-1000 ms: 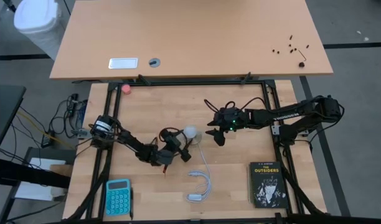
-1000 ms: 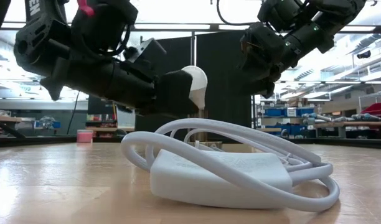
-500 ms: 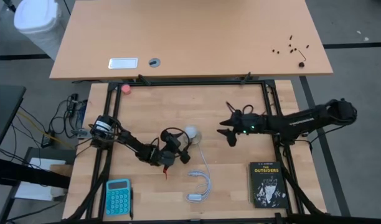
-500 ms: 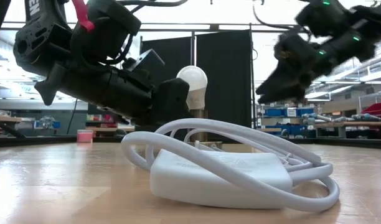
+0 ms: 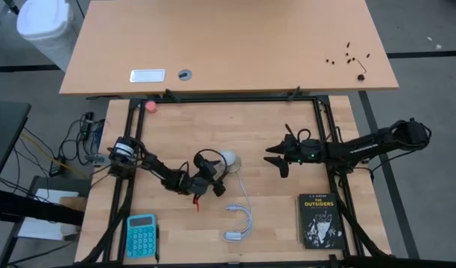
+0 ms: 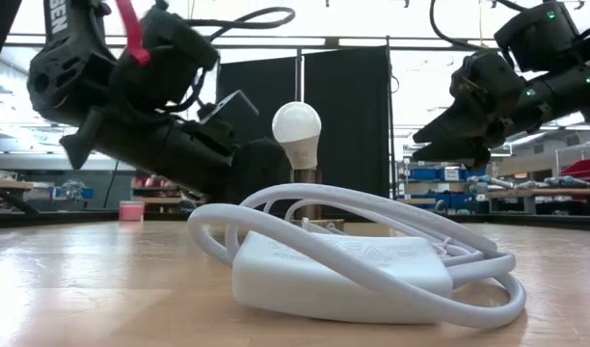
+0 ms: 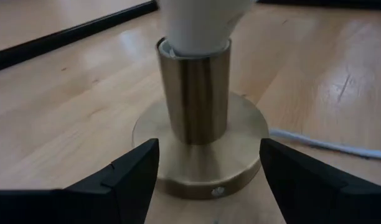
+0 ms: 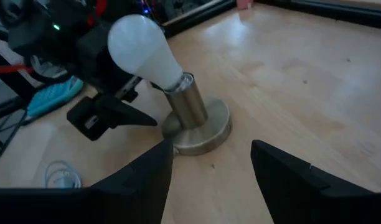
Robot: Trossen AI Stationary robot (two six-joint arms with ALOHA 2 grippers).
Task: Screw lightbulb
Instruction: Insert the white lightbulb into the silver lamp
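Looking down from above, I see my left gripper (image 5: 211, 173) low over the table (image 5: 176, 134), just beside the bulb (image 5: 227, 158), which stands in its socket near the middle. My right gripper (image 5: 279, 158) hangs well apart from it, on the other side. A coiled white cord (image 5: 241, 216) lies nearer the front edge, a blue calculator (image 5: 141, 235) sits at the front left corner and a black book (image 5: 319, 220) at the front right.

In the low view, the bulb (image 6: 296, 129) stands upright, globe on top, behind the cord (image 6: 353, 253) and its white adapter. My left gripper (image 6: 261, 166) is beside the lower part of the bulb, not holding it. My right gripper (image 6: 447, 130) is up in the air, away from the bulb.

In my left wrist view, my two fingers (image 7: 125, 171) stand released, one on each side of the brass socket (image 7: 200, 140) and not touching it. The bulb (image 7: 197, 25) sits in the socket's tube.

In my right wrist view, my fingers (image 8: 147, 177) are spread apart and grasp nothing. Beyond them the bulb (image 8: 142, 48) sits in the socket (image 8: 197, 124), with my left gripper (image 8: 106, 112) just beside it.
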